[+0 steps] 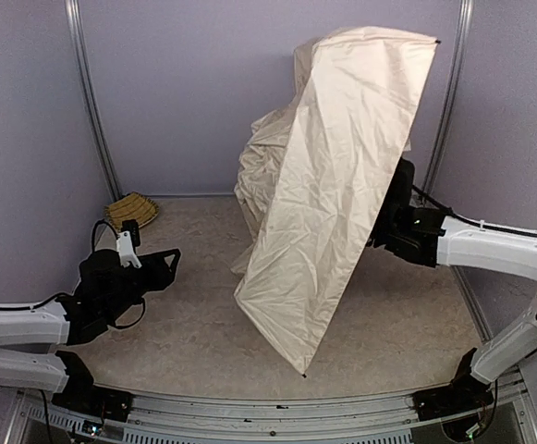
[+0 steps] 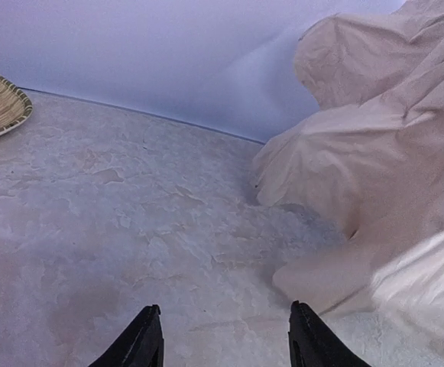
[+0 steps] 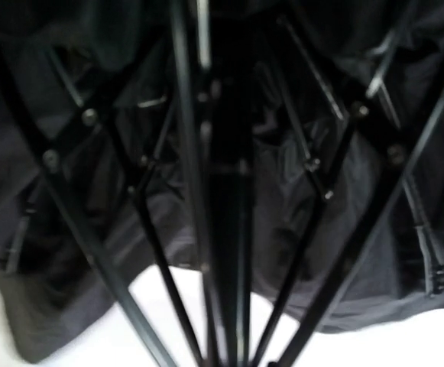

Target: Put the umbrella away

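1. L gripper (image 1: 162, 264), near-left of table (image 1: 157, 342): jaws apart, nothing btwn them. L wrist view confirms this: fingertips spread over bare surface, L gripper (image 2: 225, 336) aimed at the fabric, not touching it. Arm low, forearm approx. level, wrist pointing right and slightly away.

2. Umbrella (image 1: 342, 185), ctr-right: open, tipped on its side. One flat canopy (image 2: 374, 168) panel faces the L arm; its lowest corner hangs above the table, its top corner is high by the back wall (image 1: 203, 92). It lies right of and beyond the L gripper, well apart.

3. R gripper (image 1: 393, 217): behind the canopy. Open or closed: almost closed. R wrist view shows the dark underside, w/ shaft (image 3: 229, 229) running up the frame ctr and ribs (image 3: 76, 222) fanning out. Judgement: long axis runs from the R gripper leftward through the canopy; R arm is nearer the shaft. R arm reaches in from the right, forearm approx. level.

4. Basket (image 1: 131, 210): far-left corner, apart from both arms.
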Robot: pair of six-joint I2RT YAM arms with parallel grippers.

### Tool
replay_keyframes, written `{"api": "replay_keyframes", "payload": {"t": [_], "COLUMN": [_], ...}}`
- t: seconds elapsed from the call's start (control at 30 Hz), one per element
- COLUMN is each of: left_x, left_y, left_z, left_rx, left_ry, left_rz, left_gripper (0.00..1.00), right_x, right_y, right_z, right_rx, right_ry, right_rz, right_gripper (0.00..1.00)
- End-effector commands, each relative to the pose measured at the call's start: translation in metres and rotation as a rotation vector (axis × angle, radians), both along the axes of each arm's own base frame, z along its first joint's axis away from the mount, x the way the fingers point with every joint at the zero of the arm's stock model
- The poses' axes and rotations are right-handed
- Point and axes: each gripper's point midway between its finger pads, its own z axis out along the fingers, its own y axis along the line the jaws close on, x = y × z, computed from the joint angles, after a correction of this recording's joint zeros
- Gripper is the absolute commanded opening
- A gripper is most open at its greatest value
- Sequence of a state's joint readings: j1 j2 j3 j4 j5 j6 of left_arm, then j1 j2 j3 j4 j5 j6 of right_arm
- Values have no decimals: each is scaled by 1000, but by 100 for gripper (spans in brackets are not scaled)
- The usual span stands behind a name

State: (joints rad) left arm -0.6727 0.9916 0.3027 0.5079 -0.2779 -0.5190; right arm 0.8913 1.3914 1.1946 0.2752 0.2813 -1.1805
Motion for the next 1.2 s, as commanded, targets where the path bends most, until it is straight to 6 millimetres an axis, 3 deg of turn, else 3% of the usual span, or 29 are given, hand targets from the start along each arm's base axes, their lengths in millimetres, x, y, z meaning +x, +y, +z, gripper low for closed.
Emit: {"api": "replay_keyframes", "payload": {"t": [0.0,0.1,0.2,0.3,0.43,0.5,0.57,0.6,0.8,0.97,1.03,1.17], "left_x": [1,1,1,0,-1,-1,0,-1,-1,-4,-4,-1], "left_y": [4,4,5,4,2,1,0,-1,-11,-29,-44,-81], "left_z": [3,-2,-3,-1,2,1,1,0,12,46,57,72], "left_rx": [-4,2,5,12,30,42,49,53,84,110,113,161], "left_ry": [-18,-7,-6,-13,-28,-26,-26,-25,-54,-138,-156,-195], "left_rz": [11,12,9,0,-16,-21,-29,-37,-94,-191,-257,-390], "left_gripper": [56,57,58,60,64,65,66,67,68,68,68,72], "right_x": [-14,-34,-57,-76,-87,-90,-93,-95,-117,-145,-149,-131], "right_y": [54,82,103,114,118,116,110,107,79,54,49,54], "right_z": [-126,-213,-278,-303,-306,-302,-298,-295,-270,-240,-208,-121], "right_rx": [-112,-197,-259,-273,-215,-181,-156,-141,-105,-78,-13,194], "right_ry": [211,390,506,589,683,697,694,693,726,886,952,926], "right_rz": [72,135,199,268,304,301,288,282,306,418,501,621], "right_gripper": [0,0,0,9,36,51,89,99,100,99,98,99]}}
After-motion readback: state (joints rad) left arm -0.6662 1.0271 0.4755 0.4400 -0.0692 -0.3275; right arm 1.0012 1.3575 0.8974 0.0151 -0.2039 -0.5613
